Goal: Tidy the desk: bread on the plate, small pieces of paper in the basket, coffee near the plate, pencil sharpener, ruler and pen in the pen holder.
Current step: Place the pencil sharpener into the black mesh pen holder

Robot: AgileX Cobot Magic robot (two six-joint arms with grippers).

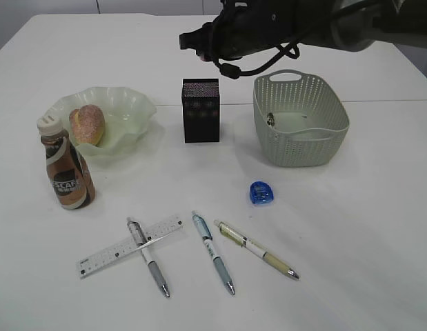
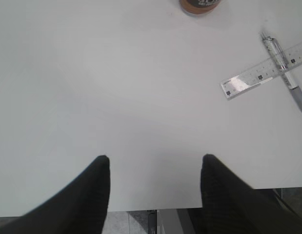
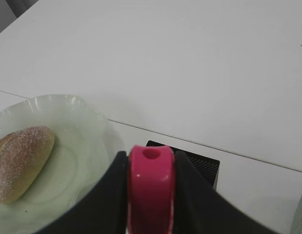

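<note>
Above the pen holder (image 3: 187,163), the right fingers (image 3: 109,195) clamp a pink sharpener (image 3: 150,187); the left fingers (image 2: 99,183) hang apart, empty, over the counter (image 2: 116,87).

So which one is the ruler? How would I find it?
Start at the brown coffee bottle with the white cap on the left of the white desk, then look below it toward the near edge. The ruler is the flat, clear plastic strip with black markings, with a silver pen lying across it; the other pens are round.
</note>
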